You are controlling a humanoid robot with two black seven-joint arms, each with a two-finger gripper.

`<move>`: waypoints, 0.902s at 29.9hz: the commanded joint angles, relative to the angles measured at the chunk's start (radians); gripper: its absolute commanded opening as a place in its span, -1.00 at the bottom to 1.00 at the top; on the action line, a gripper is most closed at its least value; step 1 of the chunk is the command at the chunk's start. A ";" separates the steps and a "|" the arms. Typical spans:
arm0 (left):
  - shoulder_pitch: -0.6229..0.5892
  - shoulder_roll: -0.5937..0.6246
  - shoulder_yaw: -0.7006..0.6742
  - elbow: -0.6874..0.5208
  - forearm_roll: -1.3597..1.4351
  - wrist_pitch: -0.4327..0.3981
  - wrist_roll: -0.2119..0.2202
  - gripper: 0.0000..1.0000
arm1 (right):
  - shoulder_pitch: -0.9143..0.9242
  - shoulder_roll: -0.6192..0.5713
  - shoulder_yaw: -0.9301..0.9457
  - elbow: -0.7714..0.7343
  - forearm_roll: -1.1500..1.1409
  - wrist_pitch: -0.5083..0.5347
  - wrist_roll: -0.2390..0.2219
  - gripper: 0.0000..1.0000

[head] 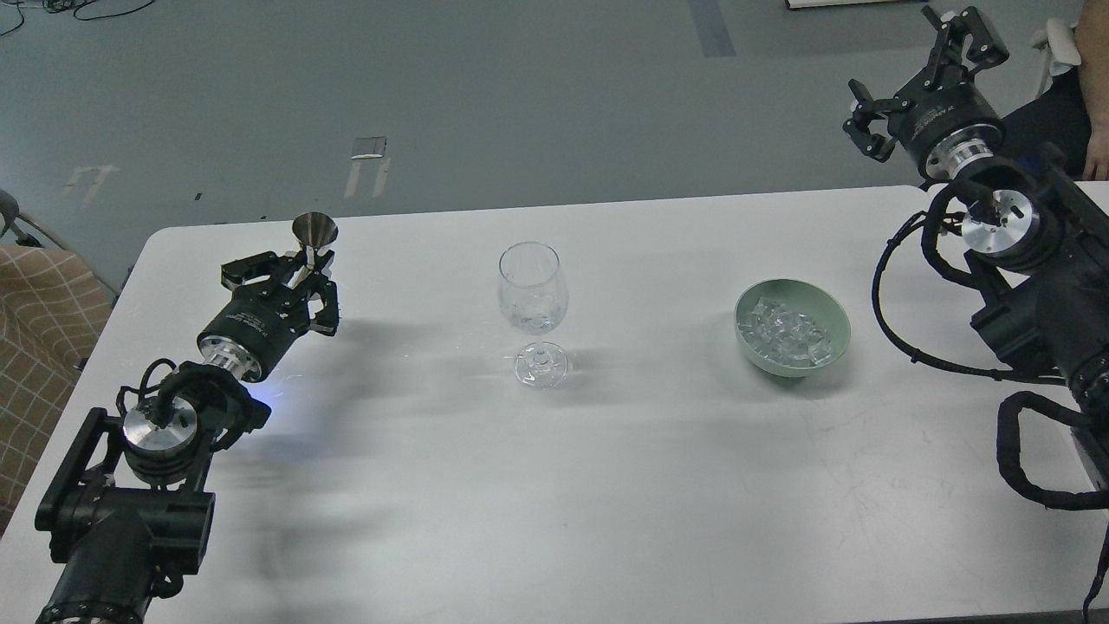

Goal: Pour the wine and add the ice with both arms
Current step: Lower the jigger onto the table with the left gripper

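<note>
Nearest you, your left arm comes in low from the left edge, and the left gripper [299, 282] is closed around a small metal jigger [314, 232], a cone-shaped measure held upright with its mouth up. Whether any wine is in it you cannot tell from here; its inside is not visible.

Mid-table stands the glass [533, 299], upright on its stem, well apart from both grippers. Something clear glints at the bottom of its bowl, but whether that is liquid, a cube or just reflection is not readable. To its right sits the green bowl [830, 309] with the ice [784, 334] piled inside, many clear cubes.

Farthest off, the right gripper [910, 87] is raised beyond the table's far right corner, fingers spread wide and holding nothing.

Judging by this, you are at the pouring step: the jigger is in hand but not yet at the glass. Your next move calls for carrying it right until its lip is over the rim, then tipping slowly. After that, the right arm must come down to the bowl for a cube.
</note>
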State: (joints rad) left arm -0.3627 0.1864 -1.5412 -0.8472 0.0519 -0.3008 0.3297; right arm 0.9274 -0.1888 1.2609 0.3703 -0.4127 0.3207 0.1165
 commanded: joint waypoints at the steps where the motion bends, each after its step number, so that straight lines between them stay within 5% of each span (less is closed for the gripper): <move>1: -0.027 0.002 -0.002 0.017 -0.018 0.009 -0.023 -0.79 | -0.001 0.000 0.003 0.001 0.000 -0.012 0.000 1.00; 15: -0.054 -0.002 0.003 0.135 -0.037 0.088 -0.038 -0.77 | 0.002 -0.023 0.009 0.002 0.003 -0.025 0.005 1.00; 27: -0.067 -0.008 0.007 0.134 -0.037 0.114 -0.040 -0.46 | 0.007 -0.021 0.011 0.005 0.003 -0.025 0.005 1.00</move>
State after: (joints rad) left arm -0.4291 0.1781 -1.5342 -0.7122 0.0153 -0.1886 0.2890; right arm 0.9296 -0.2110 1.2716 0.3757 -0.4104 0.2960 0.1222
